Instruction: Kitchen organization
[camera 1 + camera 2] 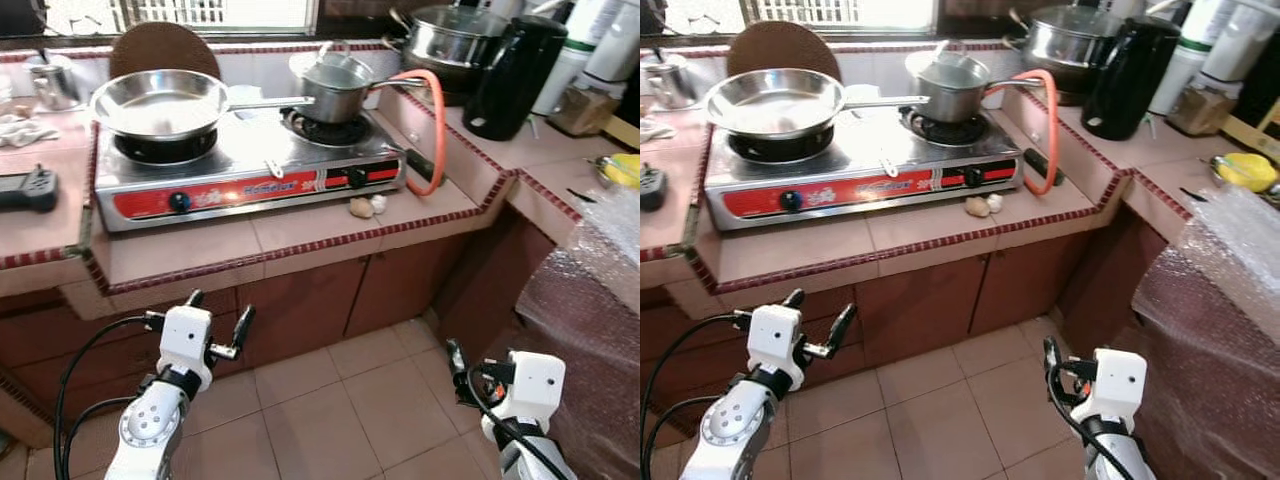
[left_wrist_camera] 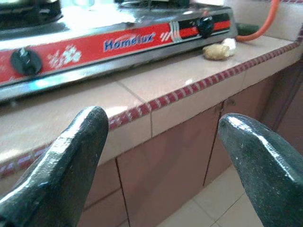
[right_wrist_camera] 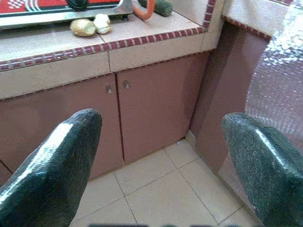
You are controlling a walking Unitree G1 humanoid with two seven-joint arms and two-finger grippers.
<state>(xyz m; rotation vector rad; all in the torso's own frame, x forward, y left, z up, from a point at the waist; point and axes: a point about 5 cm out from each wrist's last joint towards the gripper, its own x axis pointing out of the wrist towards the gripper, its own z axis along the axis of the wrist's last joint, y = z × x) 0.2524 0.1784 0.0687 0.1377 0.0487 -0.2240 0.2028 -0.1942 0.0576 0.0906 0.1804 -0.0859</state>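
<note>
Left eye view: I see a two-burner stove [image 1: 250,175] standing on the tiled table [image 1: 180,250]. A steel frying pan [image 1: 160,102] sits on its left burner and a small saucepan [image 1: 335,90] on its right burner. Two small pale lumps [image 1: 366,206] lie on the table just in front of the stove, near the orange hose [image 1: 436,130]. A black kettle [image 1: 515,75] stands further right. My left gripper [image 1: 220,325] hangs in front of the table edge, before the cabinet doors [image 1: 320,300], jaws spread and holding nothing. My right gripper [image 3: 161,161] is high over the floor tiles [image 1: 340,400], jaws spread and holding nothing, beside bubble wrap [image 1: 600,260].
</note>
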